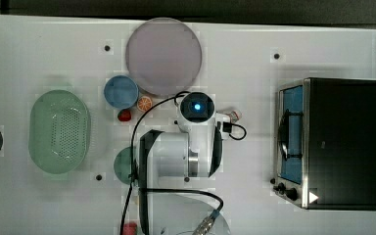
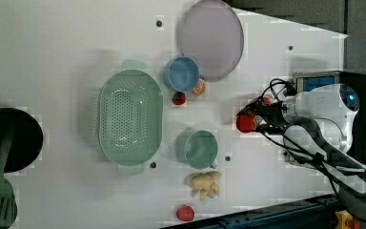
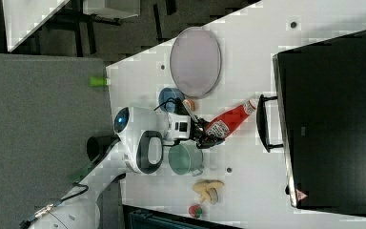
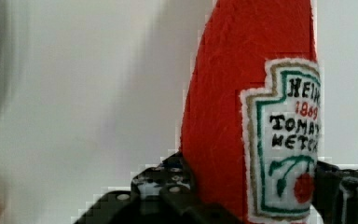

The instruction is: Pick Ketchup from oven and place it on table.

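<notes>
The Ketchup, a red bottle with a white label, lies tilted over the white table, its white cap pointing toward the oven. My gripper is shut on its lower end. In the wrist view the bottle fills the space between the black fingers, which sit against both its sides. In the left view the bottle's red base shows just ahead of the gripper. The oven's glass door looks closed, its handle facing the bottle.
A purple plate, blue bowl, orange slice and strawberry lie on the top view's left of the arm. Farther left is a green colander, and right beside the arm is a green cup. A black pan sits at the left view's left.
</notes>
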Robot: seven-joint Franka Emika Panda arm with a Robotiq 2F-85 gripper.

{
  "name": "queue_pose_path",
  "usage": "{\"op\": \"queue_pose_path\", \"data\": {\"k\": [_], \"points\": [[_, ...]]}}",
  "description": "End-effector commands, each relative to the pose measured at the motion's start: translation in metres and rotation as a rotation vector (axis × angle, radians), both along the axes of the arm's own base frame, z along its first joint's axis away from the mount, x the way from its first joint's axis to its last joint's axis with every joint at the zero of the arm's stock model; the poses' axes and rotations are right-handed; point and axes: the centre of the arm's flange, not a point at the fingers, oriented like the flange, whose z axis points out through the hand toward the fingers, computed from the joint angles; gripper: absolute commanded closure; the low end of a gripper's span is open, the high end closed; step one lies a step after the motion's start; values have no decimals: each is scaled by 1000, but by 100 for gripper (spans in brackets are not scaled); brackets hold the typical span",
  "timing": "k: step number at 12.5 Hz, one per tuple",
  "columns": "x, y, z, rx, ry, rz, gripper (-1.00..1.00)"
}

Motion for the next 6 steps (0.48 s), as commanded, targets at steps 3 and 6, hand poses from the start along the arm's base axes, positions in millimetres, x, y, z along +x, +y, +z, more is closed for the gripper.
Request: {"op": "queue_pose_path", "data": {"k": [3,6], "points": [[17,0,35,3,-89,-32,-100],[36,1,96,6,-177,-82,-100]]}}
